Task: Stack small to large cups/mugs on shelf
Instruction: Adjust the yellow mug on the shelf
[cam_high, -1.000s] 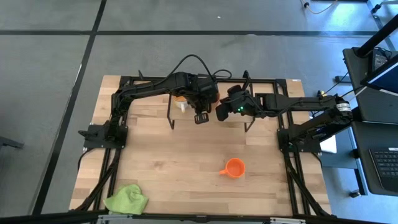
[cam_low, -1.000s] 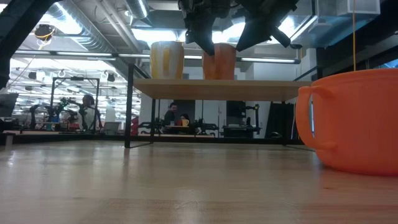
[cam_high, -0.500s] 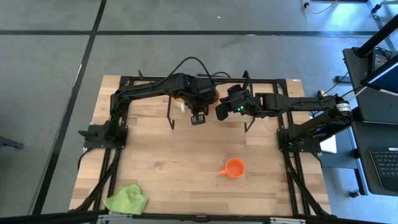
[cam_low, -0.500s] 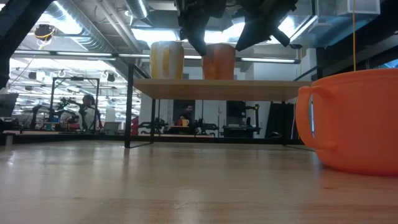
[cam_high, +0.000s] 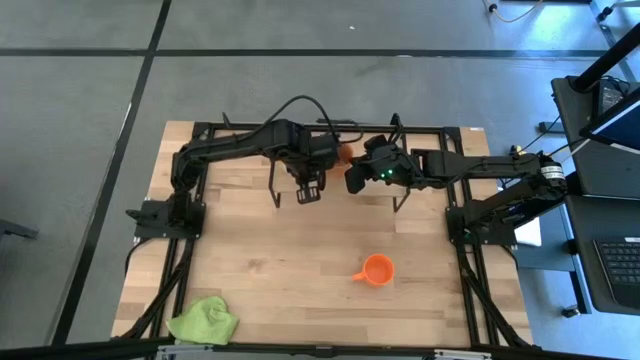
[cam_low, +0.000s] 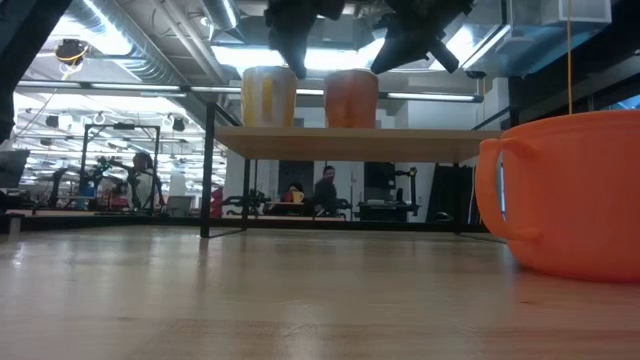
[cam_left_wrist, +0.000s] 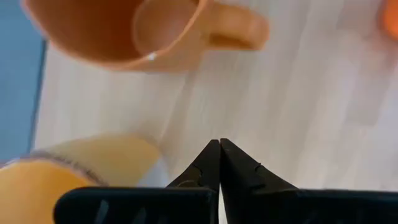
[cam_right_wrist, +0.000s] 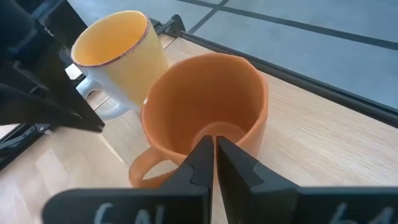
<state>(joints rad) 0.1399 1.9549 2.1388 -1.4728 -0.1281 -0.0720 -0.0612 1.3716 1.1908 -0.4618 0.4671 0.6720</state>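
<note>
Standing side by side on the low light-wood shelf with thin black metal legs (cam_low: 350, 142) are two mugs: the white mug with yellow-orange inside (cam_low: 268, 96) and the muted orange handled mug (cam_low: 351, 98). They are near each other, but I cannot tell if they touch. The third one, the bright orange handled mug (cam_high: 377, 270), is on the wooden worktop (cam_high: 270, 280), well apart from the shelf.

The left hand (cam_high: 308, 192) hovers above the front edge of the shelf, near the white mug. In the left wrist view its two dark fingers (cam_left_wrist: 208, 163) are pressed together and hold nothing.

The right hand (cam_high: 353, 181) is over the shelf just beside the muted orange mug. Its fingers (cam_right_wrist: 200, 160) are also closed on each other with nothing between them, and in the right wrist view they point toward this mug.

A crumpled lime-green cloth (cam_high: 204, 321) lies at the near left corner of the worktop.

In the low view, people show far in the room behind the shelf.
</note>
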